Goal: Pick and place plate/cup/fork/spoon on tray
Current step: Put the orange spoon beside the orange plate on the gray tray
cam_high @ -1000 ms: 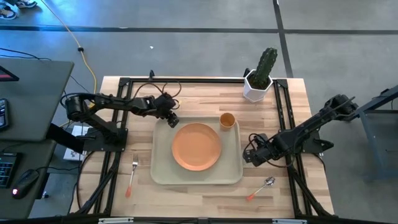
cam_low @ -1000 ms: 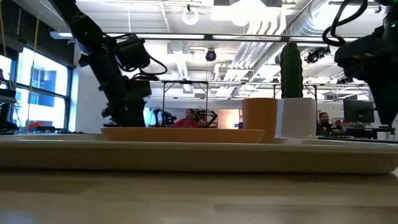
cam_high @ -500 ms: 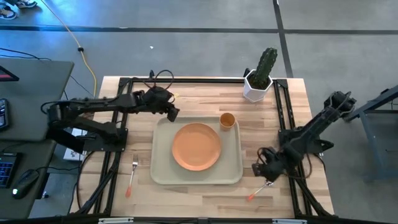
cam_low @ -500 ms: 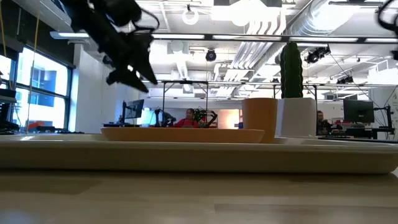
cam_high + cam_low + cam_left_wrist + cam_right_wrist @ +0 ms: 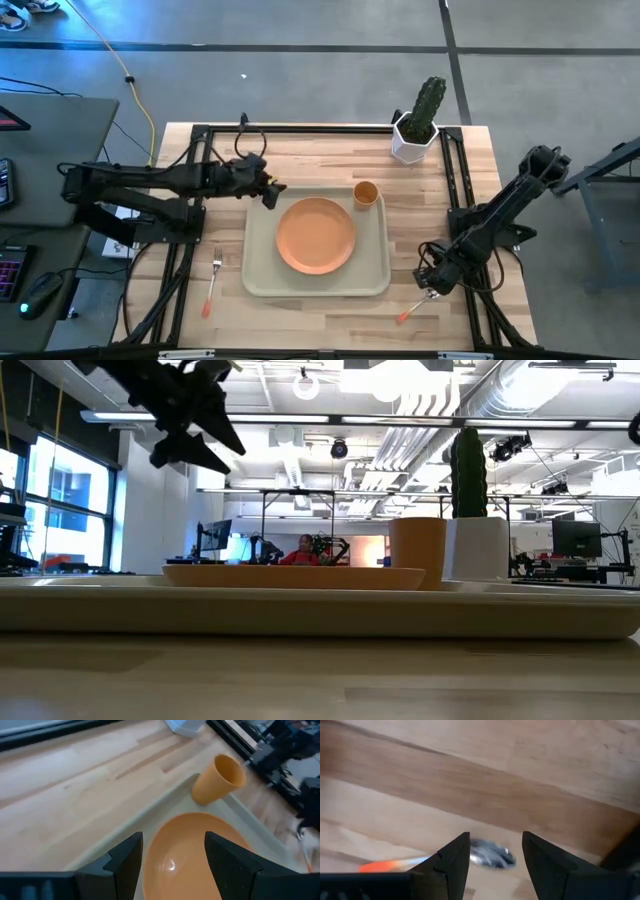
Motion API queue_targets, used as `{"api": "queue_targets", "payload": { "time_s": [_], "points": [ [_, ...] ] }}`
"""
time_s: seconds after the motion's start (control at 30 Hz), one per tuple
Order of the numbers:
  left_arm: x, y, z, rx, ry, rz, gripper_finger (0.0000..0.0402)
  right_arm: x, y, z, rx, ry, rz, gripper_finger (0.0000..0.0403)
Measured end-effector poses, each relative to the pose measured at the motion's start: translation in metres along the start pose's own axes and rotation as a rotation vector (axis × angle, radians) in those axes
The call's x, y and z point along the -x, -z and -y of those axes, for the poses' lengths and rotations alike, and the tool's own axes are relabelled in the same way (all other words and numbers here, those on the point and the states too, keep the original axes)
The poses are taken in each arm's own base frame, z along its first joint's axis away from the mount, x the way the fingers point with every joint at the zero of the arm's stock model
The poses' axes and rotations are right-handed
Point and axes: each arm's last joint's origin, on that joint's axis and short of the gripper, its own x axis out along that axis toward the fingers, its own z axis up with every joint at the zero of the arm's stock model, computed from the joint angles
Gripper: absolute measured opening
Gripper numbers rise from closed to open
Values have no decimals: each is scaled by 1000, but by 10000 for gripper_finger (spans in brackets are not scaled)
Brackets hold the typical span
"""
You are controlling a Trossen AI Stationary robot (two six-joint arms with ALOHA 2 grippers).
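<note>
Orange dominates the beige tray [image 5: 262, 280]: the plate [image 5: 316, 235] lies in its middle and the cup [image 5: 365, 193] stands upright in the tray's corner nearest the potted cactus [image 5: 420, 120], so we judge that two of the four items are placed; the spoon [image 5: 418, 305] lies on the wooden counter [image 5: 320, 155] just off the tray's near right corner, bowl pointing away from the tray's near edge, handle angled toward the counter's front, and the fork [image 5: 213, 283] lies on the counter beside the tray's left rim, tines up toward the far side. We have the right end effector [image 5: 433, 284] hanging directly over the spoon's bowl, fingers parted and empty, with the bowl [image 5: 492, 855] showing between them in the wrist view; the step in hand looks like the spoon pickup. To do it well we would straddle the thin neck just behind the bowl, not the rounded bowl itself, come down until the fingertips nearly meet the wood, close squarely across the handle, then lift straight before swinging over the tray rim. Our left end effector [image 5: 268, 190] waits spread and empty above the tray's far left corner, clear of the plate.
</note>
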Motion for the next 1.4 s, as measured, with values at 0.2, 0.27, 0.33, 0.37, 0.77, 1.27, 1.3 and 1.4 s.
{"api": "queue_targets", "payload": {
  "time_s": [0.2, 0.27, 0.33, 0.37, 0.77, 1.27, 1.3, 1.4],
  "points": [
    [5, 16, 5, 14, -30, -82, 202, -8, -2, 6, 7, 7, -18, 171],
    [6, 20, 7, 15, -31, -103, 202, -8, 0, 7, 21, 12, -32, 171],
    [8, 23, 9, 10, -21, -113, 202, -8, 4, 8, 43, 16, -61, 171],
    [8, 24, 10, 6, -17, -115, 202, -8, 6, 9, 52, 17, -63, 171],
    [8, 25, 11, -9, -12, -118, 202, -9, 25, 11, 166, -52, -132, 171],
    [6, 22, 2, -45, -63, -125, 202, -10, 31, 17, 186, -93, -62, 124],
    [6, 22, 2, -48, -62, -124, 202, -10, 31, 17, 182, -93, -63, 116],
    [6, 22, 2, -49, -67, -121, 202, -10, 31, 17, 178, -89, -69, 95]
  ]
}}
